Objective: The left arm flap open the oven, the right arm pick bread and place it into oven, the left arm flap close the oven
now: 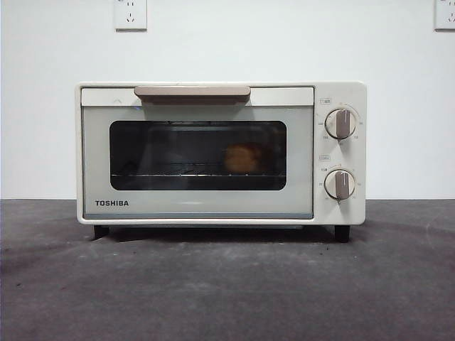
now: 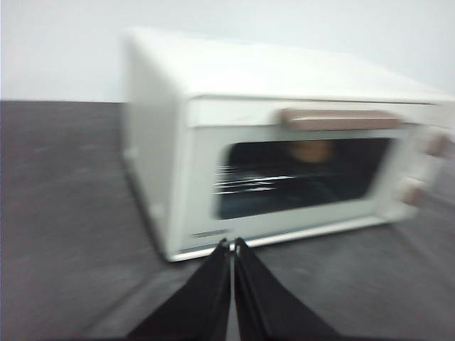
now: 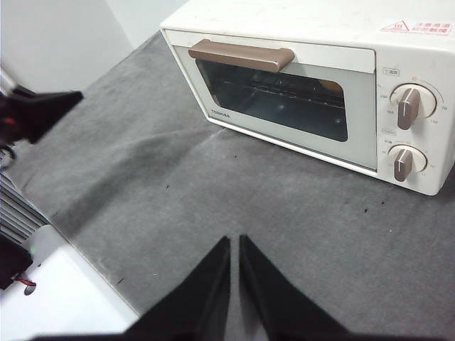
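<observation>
Oven (image 1: pixel 220 153) door-shut on dark grey table (image 1: pixel 227 284), white wall (image 1: pixel 227 42) behind, both jaws together

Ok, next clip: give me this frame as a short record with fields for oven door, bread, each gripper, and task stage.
oven door: oven shut, handle up at the top edge
bread: bread inside, on the wire rack, seen through the window, toward the knob side
left gripper: left gripper shut, holding nothing, in front of the oven, apart from it
right gripper: right gripper shut, holding nothing, above the table, away from the oven
task stage: looks complete
</observation>
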You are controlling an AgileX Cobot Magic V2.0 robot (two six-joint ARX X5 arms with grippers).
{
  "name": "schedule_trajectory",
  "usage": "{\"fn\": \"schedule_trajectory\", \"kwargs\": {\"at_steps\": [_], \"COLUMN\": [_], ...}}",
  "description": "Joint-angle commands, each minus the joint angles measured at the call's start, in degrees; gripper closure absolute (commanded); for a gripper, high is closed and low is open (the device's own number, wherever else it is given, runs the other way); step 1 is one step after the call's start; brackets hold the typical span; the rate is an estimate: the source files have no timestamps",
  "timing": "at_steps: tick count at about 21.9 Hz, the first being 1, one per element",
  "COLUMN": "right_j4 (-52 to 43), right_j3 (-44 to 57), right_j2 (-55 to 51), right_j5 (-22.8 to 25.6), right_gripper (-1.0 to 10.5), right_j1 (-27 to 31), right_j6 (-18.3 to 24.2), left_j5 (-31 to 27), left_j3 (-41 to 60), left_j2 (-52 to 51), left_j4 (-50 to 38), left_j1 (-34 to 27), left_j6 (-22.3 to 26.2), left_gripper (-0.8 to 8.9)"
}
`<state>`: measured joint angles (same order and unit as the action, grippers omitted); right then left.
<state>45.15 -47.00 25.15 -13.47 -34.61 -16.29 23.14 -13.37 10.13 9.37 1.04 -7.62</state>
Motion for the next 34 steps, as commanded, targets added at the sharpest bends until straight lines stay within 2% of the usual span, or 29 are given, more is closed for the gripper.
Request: {"fn": "schedule_trajectory", "kwargs": {"at_steps": [1,7,15,20,34], "right_j4": [-0.5,-0.5,-0.5,-0.6,-0.5], "right_j3": [-0.7,-0.7,-0.7,-0.7,-0.7], "right_j2": [0.1,0.1,0.1,0.1,0.1], "right_j5": [0.0,0.0,0.0,0.0,0.0], "right_gripper": [9.3,9.3,9.3,9.3,9.3], "right_j1": [-0.5,-0.5,-0.5,-0.5,-0.5], "right_j6": [0.7,0.7,0.7,0.7,0.7], "left_j5": [-7.5,-14.9,-19.1,-23.2,-23.6], "left_j3": [5.0,10.9,12.7,12.7,12.7], "left_j2": [-2.6,-9.6,-9.9,-9.9,-9.9], "left_j4": [-3.1,-2.7,0.8,1.5,1.5], "left_j1": [-0.1,-0.1,0.0,0.0,0.1], "left_j6": [-4.9,-4.5,3.2,3.8,3.7], "left_gripper": [7.97,7.97,7.97,7.97,7.97]}}
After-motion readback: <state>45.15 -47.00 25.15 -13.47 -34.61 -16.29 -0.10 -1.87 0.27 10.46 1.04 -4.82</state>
